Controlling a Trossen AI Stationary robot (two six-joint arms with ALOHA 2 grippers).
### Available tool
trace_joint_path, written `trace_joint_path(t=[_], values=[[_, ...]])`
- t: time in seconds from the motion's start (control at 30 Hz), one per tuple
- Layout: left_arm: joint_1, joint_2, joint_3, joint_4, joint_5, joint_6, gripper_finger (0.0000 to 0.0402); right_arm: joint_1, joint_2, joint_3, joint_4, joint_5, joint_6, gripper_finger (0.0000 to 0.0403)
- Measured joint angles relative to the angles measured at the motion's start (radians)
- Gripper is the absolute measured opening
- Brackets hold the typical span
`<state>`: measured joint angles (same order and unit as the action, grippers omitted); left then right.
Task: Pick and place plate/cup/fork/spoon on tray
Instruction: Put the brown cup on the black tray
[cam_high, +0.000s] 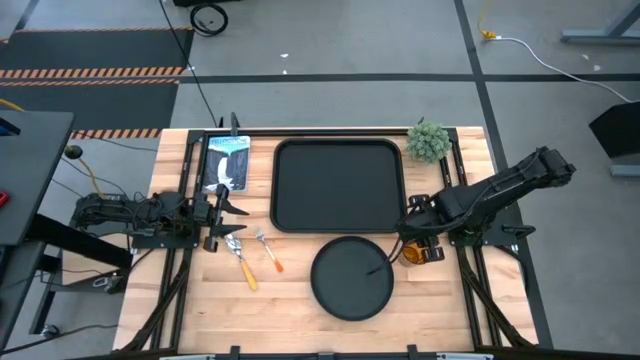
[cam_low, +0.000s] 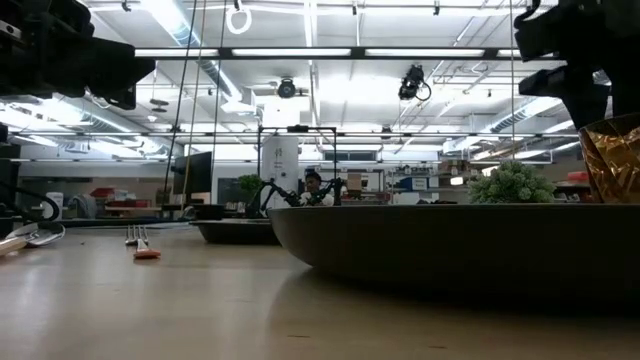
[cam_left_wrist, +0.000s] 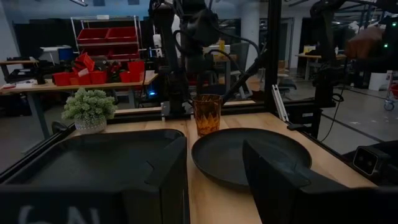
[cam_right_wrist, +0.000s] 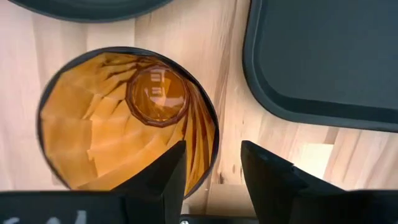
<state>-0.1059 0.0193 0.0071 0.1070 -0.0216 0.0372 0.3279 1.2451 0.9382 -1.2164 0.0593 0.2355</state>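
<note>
The amber cup (cam_right_wrist: 124, 118) stands upright on the table just right of the round black plate (cam_high: 353, 278), off the black tray's near right corner; it also shows in the left wrist view (cam_left_wrist: 207, 114). My right gripper (cam_right_wrist: 213, 155) is open above the cup, pointing down. One finger (cam_right_wrist: 165, 180) is inside the cup's mouth and the other (cam_right_wrist: 267, 180) is outside its wall, on the tray side; I see no touch. The fork (cam_high: 268, 250) and the spoon (cam_high: 240, 262) lie on the table left of the plate. My left gripper (cam_high: 228, 213) waits open at the table's left.
A small green potted plant (cam_high: 428, 140) stands at the tray's far right corner. A blue-and-white packet (cam_high: 228, 162) lies left of the tray. Black frame rails run along the table's left and right sides.
</note>
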Motion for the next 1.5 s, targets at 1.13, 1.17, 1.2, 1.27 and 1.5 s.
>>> trace_joint_path(t=[1.13, 1.17, 1.2, 1.27, 1.5], values=[[0.000, 0.000, 0.000, 0.000, 0.000, 0.000, 0.0167, -0.024, 0.084, 0.028, -0.037, -0.023, -0.003, 0.0017], [0.000, 0.000, 0.000, 0.000, 0.000, 0.000, 0.0167, -0.032, 0.084, 0.041, -0.040, -0.015, -0.003, 0.0019], [0.000, 0.000, 0.000, 0.000, 0.000, 0.000, 0.0167, -0.039, 0.084, 0.055, -0.041, -0.008, -0.003, 0.0020], [0.000, 0.000, 0.000, 0.000, 0.000, 0.000, 0.0167, -0.054, 0.084, 0.082, -0.048, 0.005, -0.014, 0.0021], [0.000, 0.000, 0.000, 0.000, 0.000, 0.000, 0.0167, -0.144, 0.084, 0.176, -0.074, 0.001, -0.097, 0.0014]])
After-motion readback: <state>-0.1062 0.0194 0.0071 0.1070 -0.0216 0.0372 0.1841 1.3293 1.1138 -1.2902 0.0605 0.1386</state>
